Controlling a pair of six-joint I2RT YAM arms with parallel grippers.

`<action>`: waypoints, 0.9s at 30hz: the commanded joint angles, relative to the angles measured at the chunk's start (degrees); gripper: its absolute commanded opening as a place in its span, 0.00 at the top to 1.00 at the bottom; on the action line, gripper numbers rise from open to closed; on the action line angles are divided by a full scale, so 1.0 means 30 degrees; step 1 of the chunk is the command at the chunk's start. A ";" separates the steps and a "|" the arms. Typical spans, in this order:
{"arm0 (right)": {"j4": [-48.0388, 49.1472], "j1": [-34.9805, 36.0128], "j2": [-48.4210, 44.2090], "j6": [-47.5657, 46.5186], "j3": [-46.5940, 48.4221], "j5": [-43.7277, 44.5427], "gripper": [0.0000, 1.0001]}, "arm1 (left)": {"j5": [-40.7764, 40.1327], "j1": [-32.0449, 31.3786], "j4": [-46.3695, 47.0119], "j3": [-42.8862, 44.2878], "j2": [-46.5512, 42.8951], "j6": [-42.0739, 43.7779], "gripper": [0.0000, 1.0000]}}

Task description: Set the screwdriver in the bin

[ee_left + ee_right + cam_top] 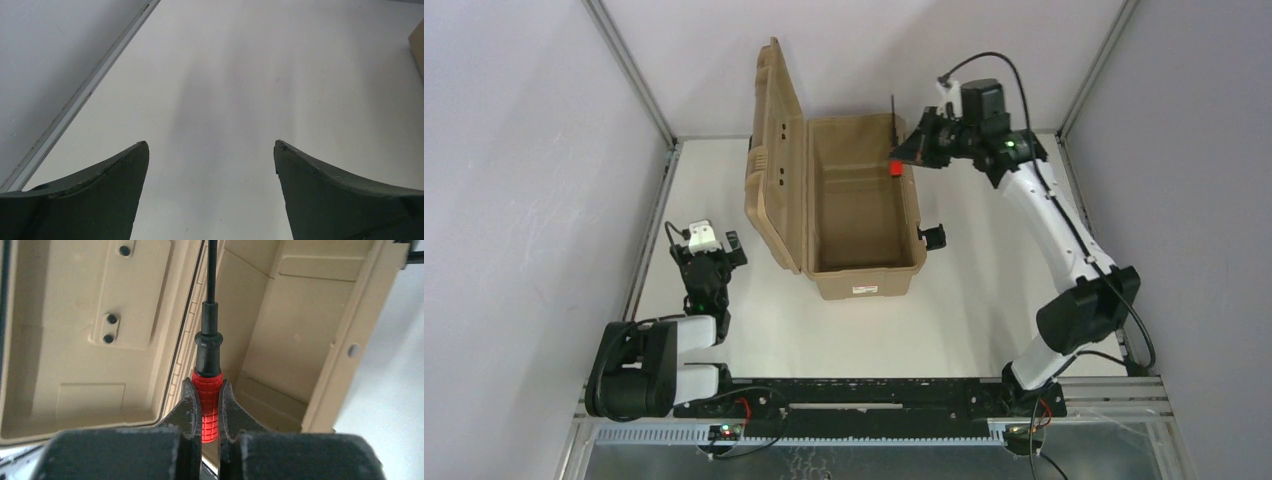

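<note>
Tabletop [984, 300]; screwdriver [208, 385] betw. R jaws

The bin [864, 282] sits at the centre of the top view, its lid [774, 170] standing open along its left side. The screwdriver [895, 168] hangs over the bin's upper right rim, between the right gripper's [910, 152] fingers. The left gripper [708, 246] lies at lower left, well apart from the bin.

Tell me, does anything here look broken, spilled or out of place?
Nothing stands out. The large tan plastic bin sits level with its lid open, and the right gripper holds the small red-handled screwdriver at its rim.
</note>
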 commanded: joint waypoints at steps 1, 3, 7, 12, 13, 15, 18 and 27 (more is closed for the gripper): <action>0.1699 0.1718 0.1692 0.1595 0.0973 0.2539 0.96 | 0.0092 0.0127 0.1319 0.0765 -0.0235 0.0191 0.00; 0.1321 0.2628 0.2931 0.1544 0.1649 0.4583 0.96 | 0.0092 0.0127 0.1319 0.0769 -0.0234 0.0191 0.00; 0.0017 0.4177 0.6006 0.1629 0.3183 0.8736 0.94 | 0.0088 0.0127 0.1319 0.0768 -0.0234 0.0191 0.00; -0.0754 0.5308 0.9287 0.2007 0.4231 1.1182 0.92 | 0.0092 0.0127 0.1319 0.0780 -0.0234 0.0192 0.00; -0.0837 0.5499 0.9870 0.2081 0.4395 1.1559 0.92 | 0.0081 0.0127 0.1319 0.0770 -0.0237 0.0191 0.00; -0.1175 0.5824 1.0886 0.2161 0.4787 1.2355 0.90 | 0.0094 0.0127 0.1319 0.0770 -0.0234 0.0191 0.00; -0.1669 0.6106 1.2028 0.2201 0.5180 1.3248 0.87 | 0.0092 0.0127 0.1319 0.0767 -0.0237 0.0191 0.00; -0.2115 0.6478 1.1445 0.1264 0.5369 1.3410 0.42 | 0.0081 0.0127 0.1319 0.0759 -0.0249 0.0191 0.00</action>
